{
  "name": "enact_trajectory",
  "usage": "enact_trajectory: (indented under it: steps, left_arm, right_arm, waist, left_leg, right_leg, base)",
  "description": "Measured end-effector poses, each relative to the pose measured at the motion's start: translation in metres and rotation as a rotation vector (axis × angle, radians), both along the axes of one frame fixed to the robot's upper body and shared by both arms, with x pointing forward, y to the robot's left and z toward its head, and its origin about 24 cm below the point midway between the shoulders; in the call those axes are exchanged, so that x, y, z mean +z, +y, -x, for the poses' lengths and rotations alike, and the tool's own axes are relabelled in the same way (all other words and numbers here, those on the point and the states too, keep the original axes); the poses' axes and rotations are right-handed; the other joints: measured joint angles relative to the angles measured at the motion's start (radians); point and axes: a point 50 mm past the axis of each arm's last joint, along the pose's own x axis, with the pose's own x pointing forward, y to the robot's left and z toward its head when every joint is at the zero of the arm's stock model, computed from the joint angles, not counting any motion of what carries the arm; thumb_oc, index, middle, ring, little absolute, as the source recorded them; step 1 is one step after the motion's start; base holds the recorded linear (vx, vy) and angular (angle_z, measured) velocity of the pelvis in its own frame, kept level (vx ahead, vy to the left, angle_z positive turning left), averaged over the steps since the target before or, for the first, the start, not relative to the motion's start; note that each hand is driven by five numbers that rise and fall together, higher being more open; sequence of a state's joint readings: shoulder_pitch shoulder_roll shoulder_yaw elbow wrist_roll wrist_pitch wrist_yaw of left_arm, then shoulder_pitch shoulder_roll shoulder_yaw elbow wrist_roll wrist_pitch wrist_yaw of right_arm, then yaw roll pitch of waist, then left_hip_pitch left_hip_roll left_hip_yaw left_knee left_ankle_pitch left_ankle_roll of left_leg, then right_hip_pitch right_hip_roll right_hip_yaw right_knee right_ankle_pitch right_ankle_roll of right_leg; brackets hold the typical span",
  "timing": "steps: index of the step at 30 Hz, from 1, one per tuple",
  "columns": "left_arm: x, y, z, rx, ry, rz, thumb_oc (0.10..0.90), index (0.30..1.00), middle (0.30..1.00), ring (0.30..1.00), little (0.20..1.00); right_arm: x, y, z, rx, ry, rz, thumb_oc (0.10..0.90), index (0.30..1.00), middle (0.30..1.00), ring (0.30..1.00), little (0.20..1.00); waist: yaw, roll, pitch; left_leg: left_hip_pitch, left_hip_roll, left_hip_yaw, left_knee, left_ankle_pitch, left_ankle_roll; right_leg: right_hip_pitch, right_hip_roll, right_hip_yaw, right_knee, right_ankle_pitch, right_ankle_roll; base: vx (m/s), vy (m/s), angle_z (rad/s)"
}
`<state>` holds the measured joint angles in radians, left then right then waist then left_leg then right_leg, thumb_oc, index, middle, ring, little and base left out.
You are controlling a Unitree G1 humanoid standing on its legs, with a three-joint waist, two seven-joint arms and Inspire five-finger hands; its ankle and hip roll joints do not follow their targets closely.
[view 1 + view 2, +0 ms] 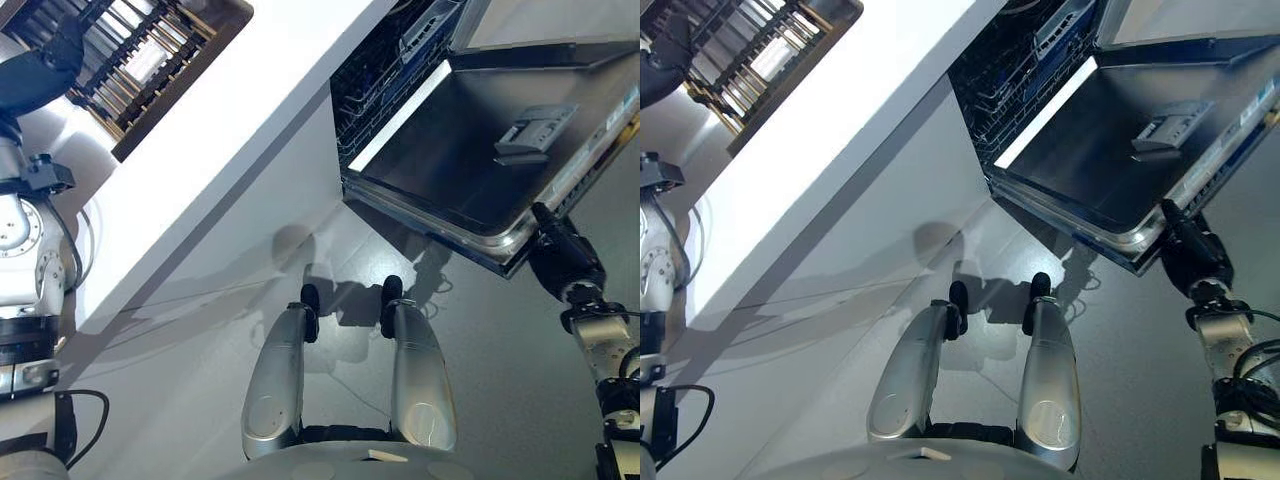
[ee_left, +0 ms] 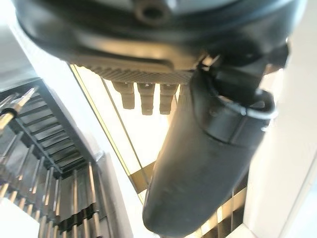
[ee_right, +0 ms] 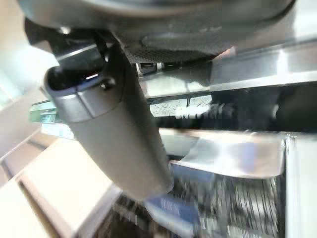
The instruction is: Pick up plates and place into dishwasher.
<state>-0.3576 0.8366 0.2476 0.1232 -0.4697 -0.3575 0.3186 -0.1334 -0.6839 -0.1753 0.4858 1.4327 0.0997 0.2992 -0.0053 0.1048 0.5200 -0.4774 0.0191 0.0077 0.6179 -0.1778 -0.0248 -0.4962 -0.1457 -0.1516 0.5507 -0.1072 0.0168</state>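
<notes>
A dark-framed dish rack (image 1: 150, 60) with rows of slats sits in the white counter (image 1: 230, 130) at the far left; I cannot make out a plate in it. My left hand (image 1: 45, 65) hovers over that rack, open, its thumb (image 2: 208, 163) straight and nothing in it. The dishwasher stands open at the right, its steel door (image 1: 470, 160) folded down and its wire racks (image 1: 380, 80) showing inside. My right hand (image 1: 562, 255) is at the near corner of the door's edge, with the thumb (image 3: 114, 134) lying along the door rim.
The counter's front panel (image 1: 250, 240) drops to a grey floor (image 1: 180, 380) between the rack and the dishwasher. The lowered door juts out over the floor on the right.
</notes>
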Motion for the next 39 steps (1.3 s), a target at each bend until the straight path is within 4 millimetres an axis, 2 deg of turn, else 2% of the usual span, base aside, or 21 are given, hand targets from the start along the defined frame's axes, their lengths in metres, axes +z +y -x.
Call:
enact_trajectory:
  steps: [7, 12, 15, 18, 20, 21, 23, 25, 27, 30, 34, 37, 39]
  left_arm:
    - [-0.001, 0.005, 0.001, 0.02, 0.013, -0.003, 0.8, 0.9, 0.9, 0.9, 0.9]
    - [-0.007, 0.013, -0.003, 0.046, 0.044, 0.013, 0.8, 0.9, 0.9, 0.9, 0.9]
    - [-0.01, 0.009, -0.009, 0.028, 0.048, 0.033, 0.8, 0.9, 0.9, 0.9, 0.9]
    - [-0.018, 0.002, -0.014, -0.006, 0.066, 0.044, 0.8, 0.9, 0.9, 0.9, 0.9]
    - [-0.02, -0.003, -0.016, -0.033, 0.069, 0.044, 0.8, 0.9, 0.9, 0.9, 0.9]
    - [-0.021, -0.008, -0.017, -0.057, 0.066, 0.045, 0.8, 0.9, 0.9, 0.9, 0.9]
    - [-0.021, -0.016, -0.017, -0.09, 0.053, 0.05, 0.8, 0.9, 0.9, 0.9, 0.9]
    - [-0.022, -0.022, -0.018, -0.116, 0.043, 0.058, 0.8, 0.9, 0.9, 0.9, 0.9]
    - [-0.024, -0.025, -0.018, -0.128, 0.043, 0.066, 0.8, 0.9, 0.9, 0.9, 0.9]
    - [-0.03, -0.022, -0.019, -0.115, 0.072, 0.078, 0.8, 0.9, 0.9, 0.9, 0.9]
    - [-0.033, -0.02, -0.019, -0.106, 0.083, 0.078, 0.8, 0.9, 0.9, 0.9, 0.9]
    - [-0.037, -0.021, -0.019, -0.124, 0.099, 0.081, 0.8, 0.9, 0.9, 0.9, 0.9]
    - [-0.044, -0.023, -0.02, -0.141, 0.114, 0.097, 0.8, 0.9, 0.9, 0.9, 0.9]
  right_arm:
    - [0.016, 0.039, -0.012, 0.096, -0.134, -0.059, 0.8, 0.9, 0.9, 0.9, 0.9]
    - [0.029, 0.058, -0.014, 0.127, -0.226, -0.055, 0.8, 0.9, 0.9, 0.9, 0.9]
    - [0.037, 0.071, -0.017, 0.162, -0.269, -0.033, 0.8, 0.9, 0.9, 0.9, 0.9]
    - [0.052, 0.095, -0.026, 0.253, -0.327, -0.022, 0.8, 0.9, 0.9, 0.9, 0.9]
    - [0.063, 0.117, -0.03, 0.352, -0.362, -0.012, 0.8, 0.9, 0.9, 0.9, 0.9]
    - [0.068, 0.137, -0.033, 0.446, -0.39, -0.008, 0.8, 0.9, 0.9, 0.9, 0.9]
    - [0.076, 0.163, -0.035, 0.583, -0.418, 0.006, 0.8, 0.9, 0.9, 0.9, 0.9]
    - [0.08, 0.18, -0.036, 0.673, -0.441, 0.011, 0.8, 0.9, 0.9, 0.9, 0.9]
    - [0.071, 0.176, -0.034, 0.656, -0.4, 0.026, 0.8, 0.9, 0.9, 0.9, 0.9]
    - [0.071, 0.172, -0.034, 0.664, -0.382, 0.078, 0.8, 0.9, 0.9, 0.9, 0.9]
    - [0.067, 0.172, -0.033, 0.676, -0.359, 0.111, 0.8, 0.9, 0.9, 0.9, 0.9]
    - [0.055, 0.17, -0.03, 0.665, -0.312, 0.099, 0.8, 0.9, 0.9, 0.9, 0.9]
    - [0.048, 0.168, -0.027, 0.657, -0.285, 0.09, 0.8, 0.9, 0.9, 0.9, 0.9]
  waist:
    - [0.006, -0.02, 0.0]
    - [0.002, -0.021, 0.0]
    - [0.006, -0.021, 0.0]
    - [0.009, -0.021, 0.0]
    - [0.012, -0.021, 0.0]
    - [0.017, -0.021, 0.0]
    - [0.037, -0.021, 0.0]
    - [0.043, -0.021, 0.0]
    - [0.055, -0.029, -0.002]
    - [0.056, -0.036, -0.003]
    - [0.054, -0.07, -0.024]
    - [0.055, -0.096, -0.07]
    - [0.055, -0.103, -0.081]
  left_leg:
    - [0.027, -0.001, -0.03, -0.039, 0.013, -0.006]
    - [0.052, -0.003, -0.032, -0.097, 0.049, -0.006]
    - [0.084, -0.003, -0.033, -0.127, 0.059, -0.007]
    - [0.123, -0.003, -0.037, -0.15, 0.062, -0.009]
    - [0.14, -0.004, -0.037, -0.164, 0.068, -0.01]
    - [0.155, -0.004, -0.036, -0.178, 0.069, -0.01]
    - [0.178, -0.004, -0.035, -0.207, 0.076, -0.01]
    - [0.202, -0.003, -0.035, -0.227, 0.08, -0.007]
    - [0.237, -0.004, -0.033, -0.256, 0.084, -0.003]
    - [0.273, -0.005, -0.033, -0.284, 0.088, -0.002]
    - [0.307, 0.0, -0.04, -0.331, 0.106, -0.01]
    - [0.32, 0.004, -0.04, -0.373, 0.125, -0.012]
    - [0.356, 0.002, -0.04, -0.421, 0.148, -0.01]
  right_leg:
    - [0.039, 0.014, -0.026, -0.054, 0.004, -0.003]
    - [0.054, 0.02, -0.026, -0.087, 0.008, 0.003]
    - [0.08, 0.02, -0.029, -0.104, 0.008, 0.003]
    - [0.126, 0.019, -0.048, -0.121, 0.008, 0.003]
    - [0.151, 0.019, -0.055, -0.133, 0.022, -0.004]
    - [0.171, 0.02, -0.056, -0.142, 0.024, -0.009]
    - [0.197, 0.021, -0.063, -0.159, 0.028, -0.015]
    - [0.231, 0.02, -0.075, -0.181, 0.028, -0.014]
    - [0.271, 0.02, -0.077, -0.209, 0.028, -0.012]
    - [0.313, 0.025, -0.079, -0.245, 0.033, -0.004]
    - [0.351, 0.037, -0.08, -0.286, 0.04, -0.002]
    - [0.366, 0.047, -0.08, -0.332, 0.056, -0.002]
    - [0.407, 0.052, -0.075, -0.389, 0.077, 0.003]
  base:
    - [0.0, -0.002, -0.08]
    - [0.02, 0.002, -0.02]
    - [0.04, 0.0, 0.08]
    - [0.05, 0.005, 0.17]
    - [0.05, 0.013, 0.33]
    - [0.07, 0.012, 0.32]
    - [0.07, 0.004, 0.25]
    - [0.04, -0.004, 0.31]
    - [0.04, -0.009, 0.25]
    - [0.03, -0.01, 0.03]
    - [0.01, -0.007, 0.04]
    - [0.0, 0.011, 0.11]
    - [-0.01, 0.026, 0.1]
